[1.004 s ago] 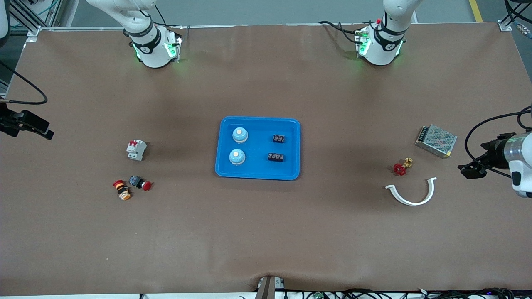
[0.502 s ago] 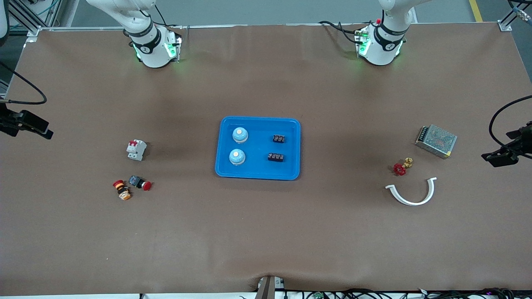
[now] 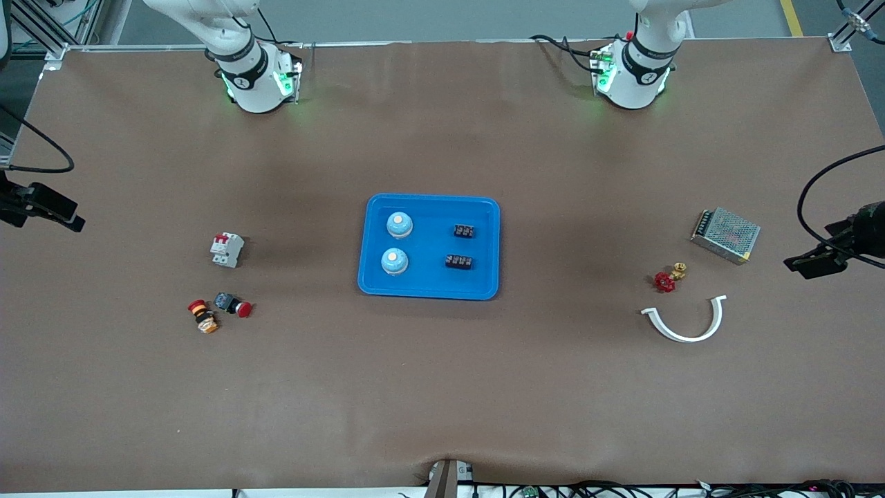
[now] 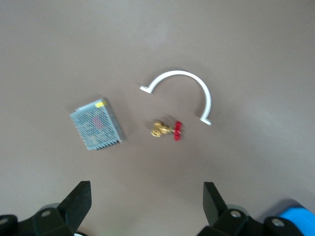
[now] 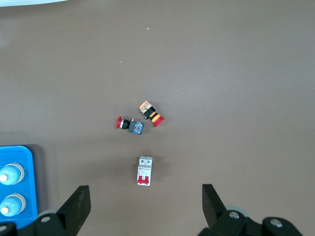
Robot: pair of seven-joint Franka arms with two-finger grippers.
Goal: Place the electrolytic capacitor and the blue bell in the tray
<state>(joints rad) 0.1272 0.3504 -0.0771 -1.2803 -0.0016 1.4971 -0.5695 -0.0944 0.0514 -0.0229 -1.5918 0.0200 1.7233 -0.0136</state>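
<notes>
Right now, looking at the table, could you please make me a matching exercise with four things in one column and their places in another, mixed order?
Things:
1. blue bells
2. white circuit breaker
3. metal power supply
4. white curved clamp

Places:
A. toward the left arm's end, farther from the front camera than the red valve
B. toward the right arm's end
C. in the tray
D. nearer the front camera than the red valve

Pairs: 1-C, 2-B, 3-A, 4-D

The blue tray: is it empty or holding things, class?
Holding things. The blue tray contains two blue bells and two black components; both grippers are elsewhere.
</notes>
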